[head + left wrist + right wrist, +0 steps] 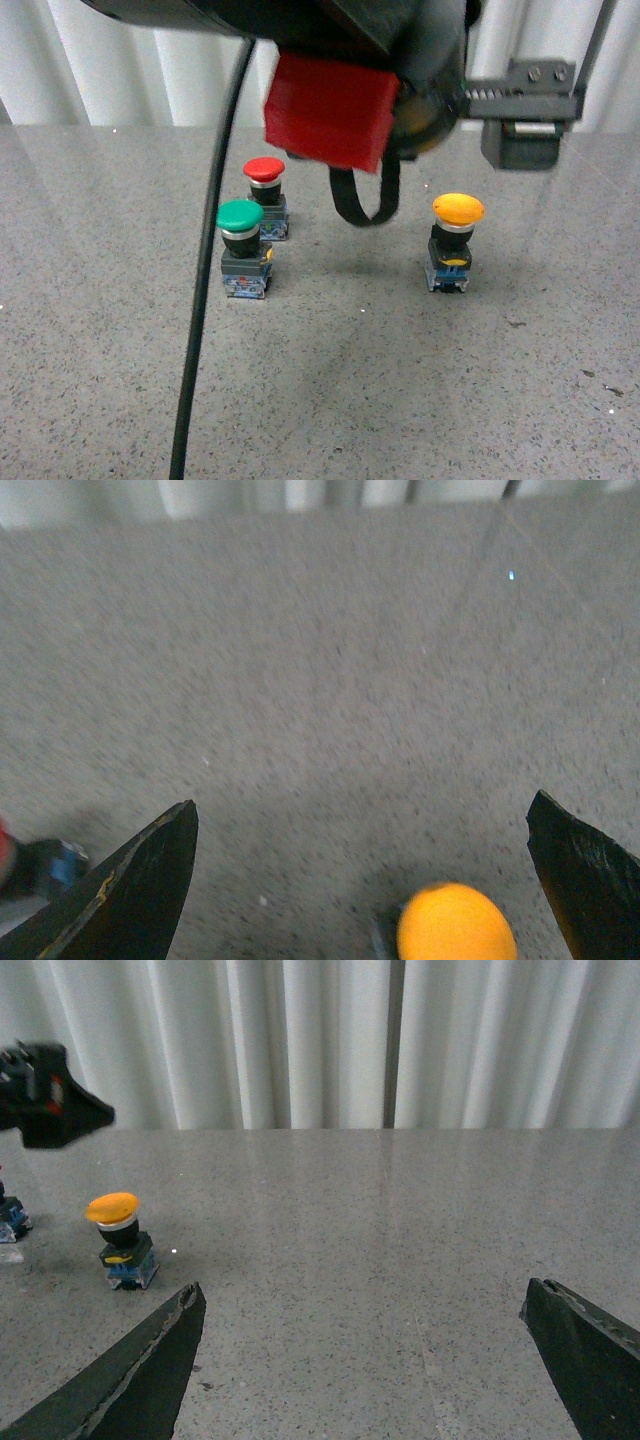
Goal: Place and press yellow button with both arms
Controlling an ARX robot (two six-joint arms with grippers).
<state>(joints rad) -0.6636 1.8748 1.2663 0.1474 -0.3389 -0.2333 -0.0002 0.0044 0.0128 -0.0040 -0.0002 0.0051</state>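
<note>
Left gripper [362, 805] spread wide, empty, above yellow button [456, 240], apparently not touching. Right gripper [365, 1288] likewise wide, empty. Button stands upright on grey table [400, 400].

Pushbuttons: three are standing on the table [100, 400].
Yellow caps: one, the yellow button [455, 240], is serving as landmark.
Green caps: one, the green button [241, 248], is standing left of the yellow button.
Red caps: one, the red button [266, 195], is standing left of it, farther back.
Cables: one black cable [205, 300] is hanging left of it.
Gripper fingers: two are showing on the left gripper [362, 800], two on the right gripper [362, 1286].
</note>
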